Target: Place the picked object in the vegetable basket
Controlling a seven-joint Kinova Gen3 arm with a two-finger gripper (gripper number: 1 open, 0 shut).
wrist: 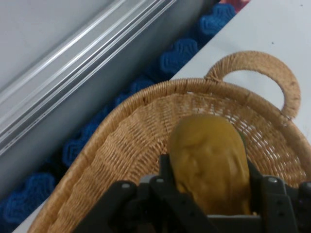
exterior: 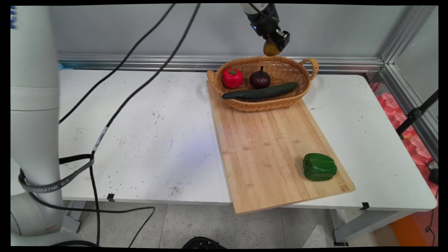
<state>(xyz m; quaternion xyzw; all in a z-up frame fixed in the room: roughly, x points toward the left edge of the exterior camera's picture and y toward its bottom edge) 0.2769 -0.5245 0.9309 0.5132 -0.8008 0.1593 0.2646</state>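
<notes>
High above the back of the wicker basket (exterior: 280, 68) hangs my gripper (exterior: 274, 46), shut on a yellow-brown potato (exterior: 270, 49). In the hand view the potato (wrist: 211, 162) fills the space between the black fingers, with the basket's rim and one handle (wrist: 257, 68) right below it. Inside the basket lie a red pepper (exterior: 232, 77), a dark purple onion (exterior: 259, 79) and a long cucumber (exterior: 260, 92).
The basket stands on the far end of a wooden cutting board (exterior: 266, 150). A green bell pepper (exterior: 319, 167) lies near the board's front right corner. Black cables (exterior: 115, 115) hang across the left of the table. An aluminium rail (exterior: 140, 62) runs along the back wall.
</notes>
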